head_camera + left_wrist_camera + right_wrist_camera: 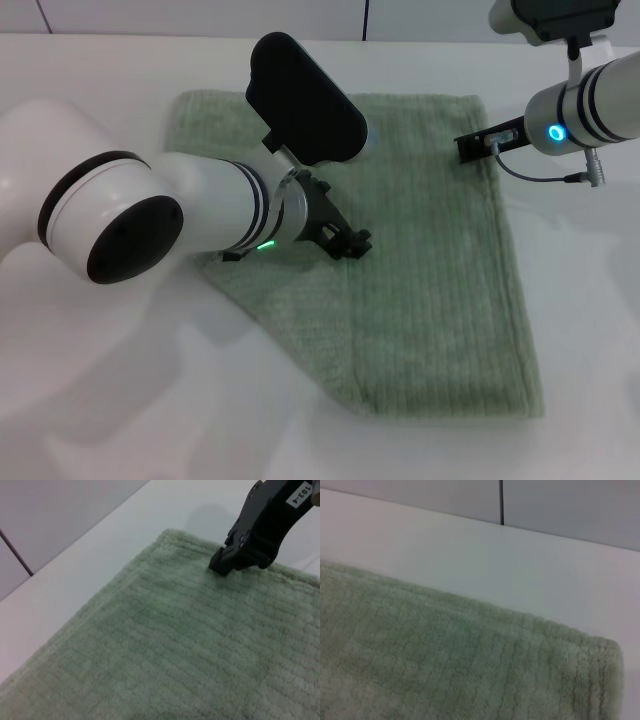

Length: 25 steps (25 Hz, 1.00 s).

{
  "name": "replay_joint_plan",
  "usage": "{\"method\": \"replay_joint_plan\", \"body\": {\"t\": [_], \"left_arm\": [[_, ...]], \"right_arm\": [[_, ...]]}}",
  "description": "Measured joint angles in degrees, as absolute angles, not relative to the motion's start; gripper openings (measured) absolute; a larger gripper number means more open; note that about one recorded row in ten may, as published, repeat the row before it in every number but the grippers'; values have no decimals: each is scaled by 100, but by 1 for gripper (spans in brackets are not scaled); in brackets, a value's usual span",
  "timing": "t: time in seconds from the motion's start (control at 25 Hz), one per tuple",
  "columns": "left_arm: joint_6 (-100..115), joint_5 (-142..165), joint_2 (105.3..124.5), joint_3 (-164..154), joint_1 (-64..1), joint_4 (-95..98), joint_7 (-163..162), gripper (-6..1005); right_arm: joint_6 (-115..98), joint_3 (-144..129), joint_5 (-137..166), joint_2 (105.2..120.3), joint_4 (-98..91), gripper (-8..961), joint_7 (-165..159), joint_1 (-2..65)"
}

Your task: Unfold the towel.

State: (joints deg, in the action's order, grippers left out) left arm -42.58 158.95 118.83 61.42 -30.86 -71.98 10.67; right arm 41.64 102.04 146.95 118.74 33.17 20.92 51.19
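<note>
The pale green ribbed towel (440, 300) lies flat on the white table, its far edge straight and its near left edge running diagonally. My left gripper (348, 241) hangs low over the towel's middle, with the arm covering the towel's left part. My right gripper (475, 146) is at the towel's far right corner, its black tip (235, 560) down at the cloth just inside the hem. In the left wrist view the towel (165, 645) fills most of the picture. The right wrist view shows the thick rounded corner of the towel (445, 665).
The white table (150, 400) runs around the towel on all sides. A pale wall with a dark seam (501, 502) stands behind the table's far edge. A grey cable (540, 178) loops under the right wrist.
</note>
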Motion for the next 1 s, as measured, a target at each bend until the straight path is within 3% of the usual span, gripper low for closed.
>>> {"method": "replay_joint_plan", "body": {"t": [0.36,0.84,1.0], "left_arm": [[-4473,15943,11874,6149,-3203,-7148,909,772],[-4816,15961,11865,6224,-3252,-7230,910,309],[-4922,15967,11870,6224,-3254,-7300,911,198]], "right_arm": [[4167,10204,14695,11874,3331,-2,2091,5124],[4175,10204,14695,11874,3326,-2,2088,5124],[4175,10204,14696,11874,3324,-2,2088,5124]]}}
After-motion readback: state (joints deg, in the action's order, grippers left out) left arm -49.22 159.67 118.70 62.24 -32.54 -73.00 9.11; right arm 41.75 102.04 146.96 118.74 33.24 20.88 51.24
